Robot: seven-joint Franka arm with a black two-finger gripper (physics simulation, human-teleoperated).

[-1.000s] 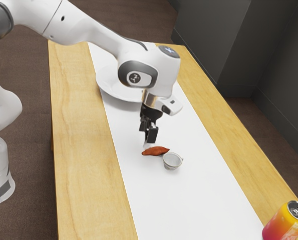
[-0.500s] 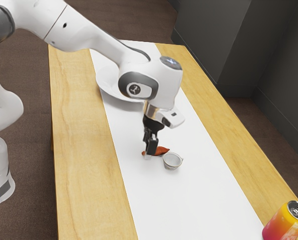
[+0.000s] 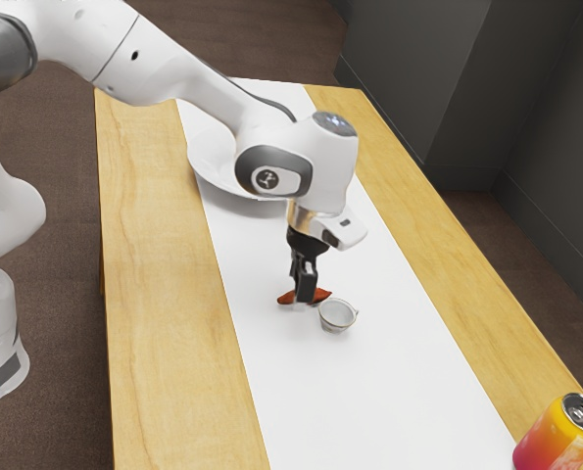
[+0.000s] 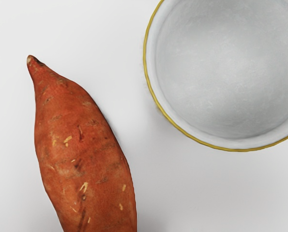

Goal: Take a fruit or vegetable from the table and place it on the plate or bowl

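Observation:
An orange-brown sweet potato lies on the white runner, just beside a small grey bowl with a yellow rim. My black gripper is down at the sweet potato, one finger on each side of its middle, and only the potato's ends show past them. The fingers stand open, with no visible squeeze on it. In the wrist view the sweet potato lies flat next to the bowl, which is empty. A white plate sits at the far end of the runner, partly behind my arm.
A yellow-and-red drink can stands at the near right corner of the wooden table. The white runner stretches down the table's middle. A dark wall runs along the exterior view's right.
My hand has dropped from above the sweet potato down onto it and turned, so the fingers now straddle it. Sweet potato and bowl lie where they were.

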